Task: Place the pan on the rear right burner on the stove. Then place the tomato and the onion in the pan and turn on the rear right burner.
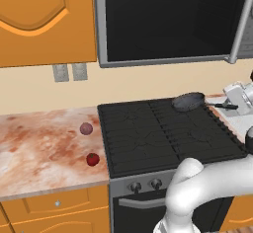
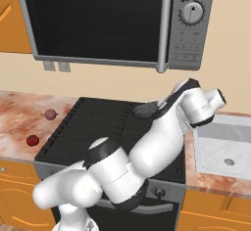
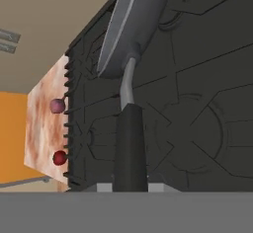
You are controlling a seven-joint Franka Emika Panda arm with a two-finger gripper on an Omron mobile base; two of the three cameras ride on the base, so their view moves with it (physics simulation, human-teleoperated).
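The small dark grey frying pan (image 1: 188,100) is held by its black handle, pinched by the fingers (image 3: 131,185), above the black gas stove (image 1: 148,133). The glossy red tomato (image 1: 92,159) and dull purple onion (image 1: 86,128) are seen on the marbled tabletop (image 1: 34,148) left of the stove.

pan (image 1: 188,101): dark grey | tomato (image 1: 92,159): bright red | onion (image 1: 86,128): dull mauve | stove (image 1: 148,133): black

Pans: one, the pan (image 1: 188,101) I hold
Tomatoes: one, the tomato (image 1: 92,159)
Onions: one, the onion (image 1: 86,128)
Stoves: one, the stove (image 1: 148,133)
Stove knobs I can count: three
Microwaves: one, the microwave (image 1: 173,22)
Wall outlets: two
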